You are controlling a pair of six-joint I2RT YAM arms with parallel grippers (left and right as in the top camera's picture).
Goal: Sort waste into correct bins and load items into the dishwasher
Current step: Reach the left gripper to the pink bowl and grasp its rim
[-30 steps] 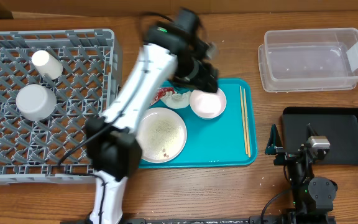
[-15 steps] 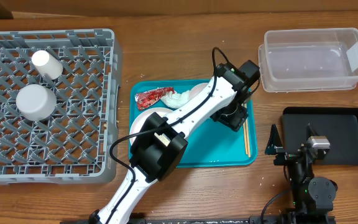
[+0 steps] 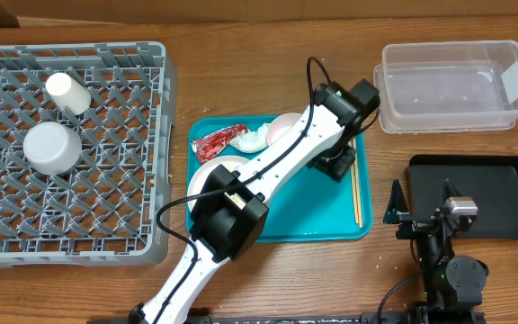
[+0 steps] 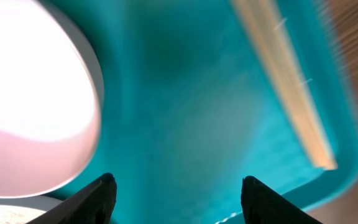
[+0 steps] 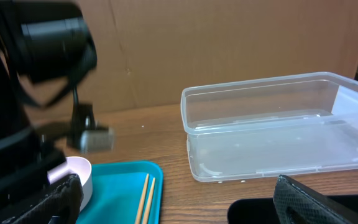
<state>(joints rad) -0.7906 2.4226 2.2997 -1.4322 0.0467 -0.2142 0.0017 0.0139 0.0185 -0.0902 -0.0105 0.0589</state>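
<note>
The wooden table (image 3: 268, 270) carried a teal tray (image 3: 322, 220) at its middle. Over the past second the left arm had swung from the tray's far side across to its right part, creeping only slightly farther in the last half second; the bowl on the tray had also shifted toward the far left.

Just off the tray's near-right corner the right gripper (image 5: 179, 208) stayed parked, its jaws spread wide and empty. The left arm rose from the near-left of the tray and crossed it diagonally, covering much of the round white plate (image 3: 207, 173). The left gripper (image 4: 179, 186) pointed down close over the tray floor, its fingers apart and holding nothing. A bare teal strip separated it from the chopsticks (image 4: 284, 93), which lay along the tray's right rim. A pale bowl (image 4: 30, 106) sat just beside it on the other side.

The red wrapper (image 3: 216, 142) and napkin (image 3: 253, 139) lay at the tray's far-left corner. Left of the tray the dish rack (image 3: 106, 207) held a cup (image 3: 66, 93) and a second bowl (image 3: 52, 147). Right of the tray sat the black tray (image 3: 488, 193), and beyond that the clear tub (image 3: 452, 85).
</note>
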